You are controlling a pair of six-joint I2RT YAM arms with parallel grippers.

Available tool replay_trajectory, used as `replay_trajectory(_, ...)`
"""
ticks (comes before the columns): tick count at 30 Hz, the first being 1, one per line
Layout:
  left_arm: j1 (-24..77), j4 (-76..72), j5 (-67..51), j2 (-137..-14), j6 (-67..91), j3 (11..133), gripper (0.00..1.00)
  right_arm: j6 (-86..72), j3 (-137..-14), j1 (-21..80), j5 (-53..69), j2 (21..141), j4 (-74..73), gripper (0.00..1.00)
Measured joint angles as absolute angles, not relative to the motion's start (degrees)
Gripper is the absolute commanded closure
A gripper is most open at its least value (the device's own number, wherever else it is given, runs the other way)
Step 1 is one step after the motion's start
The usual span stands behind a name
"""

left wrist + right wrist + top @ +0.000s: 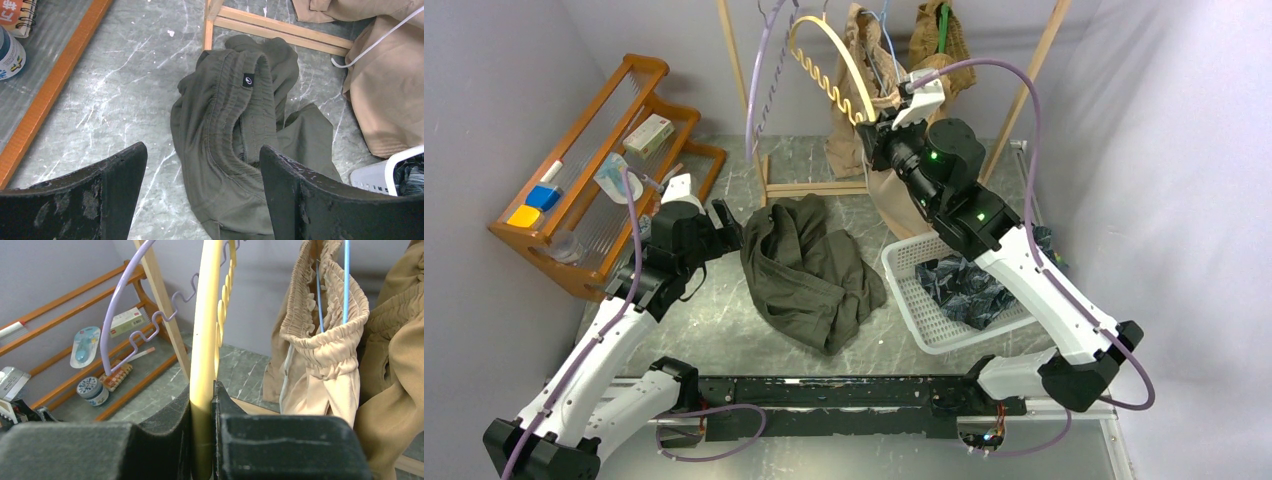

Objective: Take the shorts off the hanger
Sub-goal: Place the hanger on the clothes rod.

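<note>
Tugging could rock the wooden rack [1030, 78] and drop the beige shorts [320, 350] hanging there onto the desk [724, 340] beside the olive shorts [809, 270]; right jaws clench the bare yellow hanger [205, 340], left jaws spread, empty.

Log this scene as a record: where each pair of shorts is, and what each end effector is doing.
olive shorts: heaped on the table, off any hanger
beige shorts: hanging on a blue hanger
tan-brown shorts: hanging beside the beige pair
left end effector: open, above the olive shorts, holding nothing
right end effector: shut on the bare yellow hanger
</note>
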State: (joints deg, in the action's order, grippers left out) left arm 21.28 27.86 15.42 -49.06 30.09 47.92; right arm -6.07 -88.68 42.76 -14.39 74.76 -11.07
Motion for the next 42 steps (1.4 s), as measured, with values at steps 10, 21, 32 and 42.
replay_trajectory(10, 21.28, 28.34, 15.57, -49.06, 30.09, 47.92, 0.13, -4.38, -90.11, 44.07, -15.31, 77.17, -11.88, 1.00)
replay_trajectory(21, 21.28, 28.64, 15.88, -49.06, 30.09, 47.92, 0.13, -3.51, -90.11, 44.66, -17.12, 77.41, -13.08, 1.00)
replay_trajectory(32, 21.28, 28.73, 15.86, -49.08, 30.39, 47.92, 0.13, -3.22, -92.55, 45.36, -18.81, 79.31, -14.96, 1.00)
replay_trajectory(42, 21.28, 28.77, 15.88, -49.06, 30.44, 47.92, 0.13, -2.39, -92.66, 46.94, -21.63, 81.80, -14.94, 1.00)
